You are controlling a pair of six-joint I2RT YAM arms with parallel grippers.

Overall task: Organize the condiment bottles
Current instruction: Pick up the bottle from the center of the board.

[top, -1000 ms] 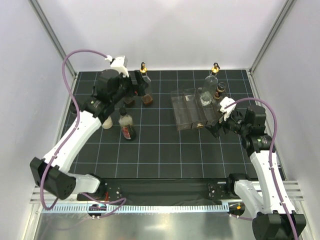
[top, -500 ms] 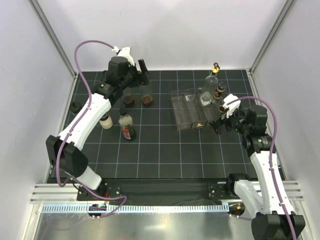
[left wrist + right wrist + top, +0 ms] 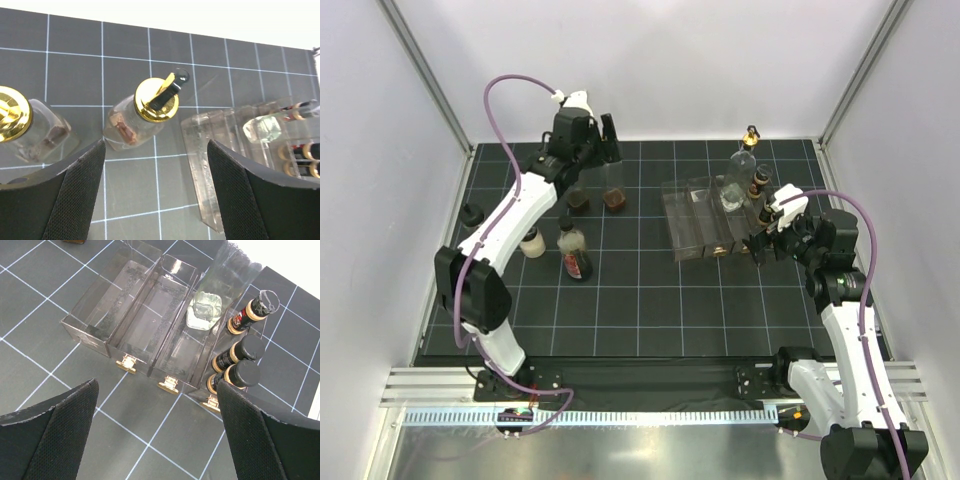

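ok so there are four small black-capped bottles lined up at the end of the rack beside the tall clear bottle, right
Not quite: there are three, not four. The right wrist view shows three small black-capped bottles lined up at the end of the rack beside the tall clear bottle.
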